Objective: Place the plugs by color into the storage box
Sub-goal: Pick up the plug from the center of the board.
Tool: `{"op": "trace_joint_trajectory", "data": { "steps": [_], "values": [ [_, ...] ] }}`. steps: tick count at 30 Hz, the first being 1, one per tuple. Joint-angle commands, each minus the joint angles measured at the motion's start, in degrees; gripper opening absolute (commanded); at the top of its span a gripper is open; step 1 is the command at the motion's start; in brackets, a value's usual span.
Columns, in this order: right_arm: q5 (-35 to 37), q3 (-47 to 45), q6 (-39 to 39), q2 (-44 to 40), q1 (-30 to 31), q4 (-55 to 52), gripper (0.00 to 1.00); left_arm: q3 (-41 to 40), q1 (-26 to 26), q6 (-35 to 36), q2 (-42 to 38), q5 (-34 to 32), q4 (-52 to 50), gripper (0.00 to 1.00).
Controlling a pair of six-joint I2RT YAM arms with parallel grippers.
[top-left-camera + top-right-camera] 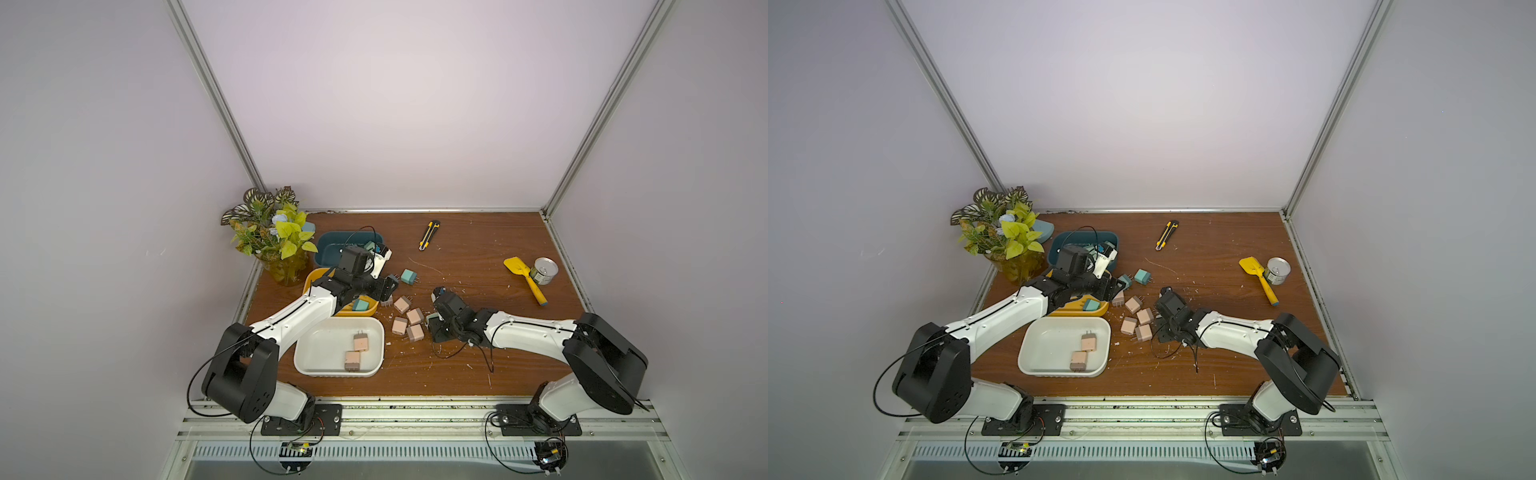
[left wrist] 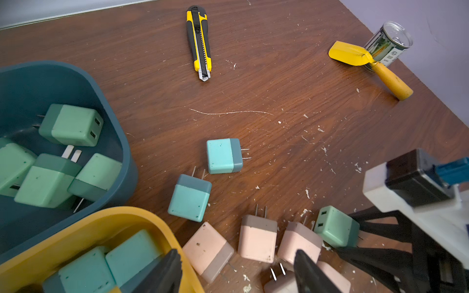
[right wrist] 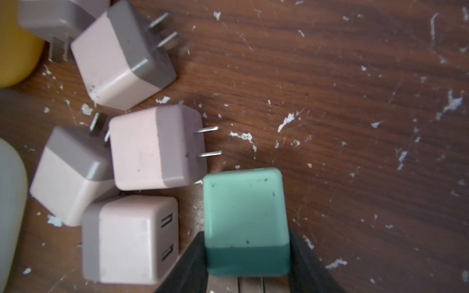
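Note:
My right gripper (image 3: 247, 253) is closing on a mint green plug (image 3: 245, 215) just above the table, next to several loose pink plugs (image 1: 409, 318). My left gripper (image 2: 237, 271) hangs open and holds nothing, over the yellow bin's (image 1: 311, 282) rim and the pink plugs (image 2: 257, 238). Two teal-blue plugs (image 2: 223, 156) lie loose on the table nearby. The storage box is three bins. The dark teal bin (image 2: 76, 76) holds mint green plugs (image 2: 73, 125). More teal-blue plugs (image 2: 132, 256) lie in the yellow bin. The white bin (image 1: 316, 357) holds two pink plugs (image 1: 360, 343).
A yellow utility knife (image 1: 429, 235) lies at the back centre. A yellow trowel (image 1: 524, 279) and a tin can (image 1: 544, 270) sit at the right. A potted plant (image 1: 270, 237) stands in the back left corner. White flecks litter the wooden table (image 1: 478, 365).

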Motion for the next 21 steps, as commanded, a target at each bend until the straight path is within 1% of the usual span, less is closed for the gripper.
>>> {"op": "trace_joint_trajectory", "data": {
  "steps": [1, 8, 15, 21],
  "values": [
    [0.9, -0.1, 0.0, -3.3, 0.3, 0.2, 0.47, 1.8, 0.4, -0.5, 1.0, 1.4, -0.8, 0.71],
    [2.1, -0.3, -0.9, -5.6, 0.3, 0.1, 0.41, 1.5, 0.4, -0.7, 0.6, 1.4, -0.1, 0.70],
    [2.5, 0.7, -1.5, -7.3, 0.3, -0.9, 0.40, 1.9, 0.4, -0.1, 0.4, 0.8, -0.5, 0.70],
    [1.7, 4.2, -3.3, -6.8, 0.3, -2.0, 0.40, 0.7, 0.4, -0.2, -1.7, 0.4, 1.4, 0.70]
  ]
}}
